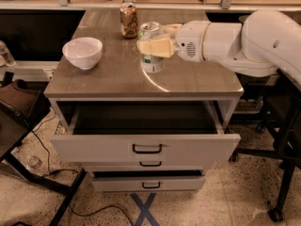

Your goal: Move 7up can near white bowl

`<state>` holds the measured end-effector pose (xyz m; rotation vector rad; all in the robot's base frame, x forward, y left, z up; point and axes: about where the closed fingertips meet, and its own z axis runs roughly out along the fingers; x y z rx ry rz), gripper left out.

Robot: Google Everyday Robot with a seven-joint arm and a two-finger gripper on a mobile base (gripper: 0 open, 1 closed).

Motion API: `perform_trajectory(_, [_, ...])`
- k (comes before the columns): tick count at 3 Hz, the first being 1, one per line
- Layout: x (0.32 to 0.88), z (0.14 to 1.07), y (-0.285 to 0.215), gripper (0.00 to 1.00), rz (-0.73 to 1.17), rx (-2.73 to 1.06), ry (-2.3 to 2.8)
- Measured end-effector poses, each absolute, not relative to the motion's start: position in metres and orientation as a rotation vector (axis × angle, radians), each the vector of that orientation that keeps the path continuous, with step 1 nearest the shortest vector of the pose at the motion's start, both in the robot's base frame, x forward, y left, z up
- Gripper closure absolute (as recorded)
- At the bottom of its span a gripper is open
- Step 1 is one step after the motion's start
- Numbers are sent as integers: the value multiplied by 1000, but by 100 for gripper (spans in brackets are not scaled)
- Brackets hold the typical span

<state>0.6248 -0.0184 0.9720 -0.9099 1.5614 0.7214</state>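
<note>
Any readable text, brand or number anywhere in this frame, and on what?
No text reads clearly.
7up can, held by the gripper over the table: green print, too blurred.
Gold-brown can: label too blurred.

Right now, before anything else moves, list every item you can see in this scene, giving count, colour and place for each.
7up can: one, white and green, middle of the tabletop, between bowl and arm
white bowl: one, white, near the tabletop's left edge as seen
gold-brown can: one, gold-brown, upright at the back of the tabletop
cabinet: one, grey-brown top, centre of view
top drawer: one, pale grey, pulled open
lower drawer: one, pale grey, slightly open
tape cross: one, blue, on the floor in front of the cabinet
arm: one, white, reaching in from the right of the view
gripper: one, cream fingers, shut on the 7up can
</note>
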Motion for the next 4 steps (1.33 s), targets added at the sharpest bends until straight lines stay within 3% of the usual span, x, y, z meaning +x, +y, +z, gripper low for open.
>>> perform_trajectory(4, [650, 938, 84, 100, 761, -1004, 1427])
